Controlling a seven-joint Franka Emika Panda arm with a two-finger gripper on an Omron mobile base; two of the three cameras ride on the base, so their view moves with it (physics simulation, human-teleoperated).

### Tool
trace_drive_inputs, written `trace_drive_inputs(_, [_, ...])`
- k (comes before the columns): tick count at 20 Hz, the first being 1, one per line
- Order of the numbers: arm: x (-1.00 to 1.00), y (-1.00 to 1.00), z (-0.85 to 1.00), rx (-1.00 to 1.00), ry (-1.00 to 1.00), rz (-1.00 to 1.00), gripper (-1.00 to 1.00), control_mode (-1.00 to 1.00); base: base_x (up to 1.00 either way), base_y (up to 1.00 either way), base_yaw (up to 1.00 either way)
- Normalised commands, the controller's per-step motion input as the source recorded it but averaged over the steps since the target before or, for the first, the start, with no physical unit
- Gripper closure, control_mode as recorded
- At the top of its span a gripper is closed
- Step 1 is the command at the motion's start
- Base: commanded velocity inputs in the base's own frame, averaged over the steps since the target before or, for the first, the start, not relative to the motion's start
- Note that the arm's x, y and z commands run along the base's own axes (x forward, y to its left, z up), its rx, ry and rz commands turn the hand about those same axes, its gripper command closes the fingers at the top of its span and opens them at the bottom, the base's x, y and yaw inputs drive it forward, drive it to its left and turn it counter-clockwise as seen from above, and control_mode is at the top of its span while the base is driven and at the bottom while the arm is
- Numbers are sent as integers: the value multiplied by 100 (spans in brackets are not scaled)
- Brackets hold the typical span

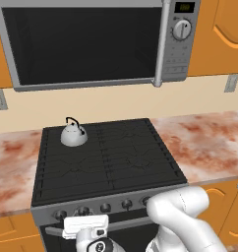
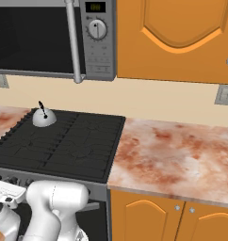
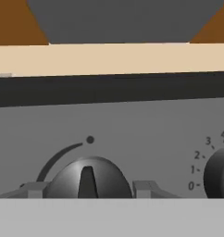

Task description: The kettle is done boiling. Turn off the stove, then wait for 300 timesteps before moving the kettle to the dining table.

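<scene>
While the burner is presumably on, stage: first step, switching off the stove (image 1: 108, 157)
Kettle (image 1: 73, 134): sits upright on the back left grate of the stove, near the rear wall, handle arched over the top; untouched, since it should only be moved after the wait
Knob (image 3: 88, 178): round, dark, its ridge pointing straight up toward a dot at the end of a curved mark
Tool (image 3: 88, 190): low in front of the range, aimed squarely at the knob, one finger tip on either side of it
Tool state: fingers spread about the knob's width, flanking it closely; whether they press on it I cannot tell
Why this pose: square to the front panel so a wrist roll would twist the knob
Neighbouring knob (image 3: 218, 173): at the hand view's right edge, numbered dial
Tabletop (image 2: 177, 155): marbled surface flanks the stove on both sides
Microwave (image 1: 91, 42): hangs above the stove, not involved
</scene>
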Motion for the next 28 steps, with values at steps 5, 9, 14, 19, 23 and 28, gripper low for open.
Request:
trace_drive_inputs(5, [-6, -10, -12, 35, 0, 2, 100, -100, 0, 0, 0])
trace_drive_inputs(9, [-4, -2, -9, 14, 0, 1, 100, -100, 0, 0, 0])
trace_drive_inputs(14, [-3, 4, -7, 0, 0, 1, -100, -100, 0, 0, 0])
trace_drive_inputs(19, [-17, 0, -3, 3, 0, 2, -100, -100, 0, 0, 0])
trace_drive_inputs(23, [-39, 0, -3, 6, -1, 5, -100, -100, 0, 0, 0])
trace_drive_inputs(28, [-46, 18, -5, 3, -4, 7, -100, -100, 0, 0, 0])
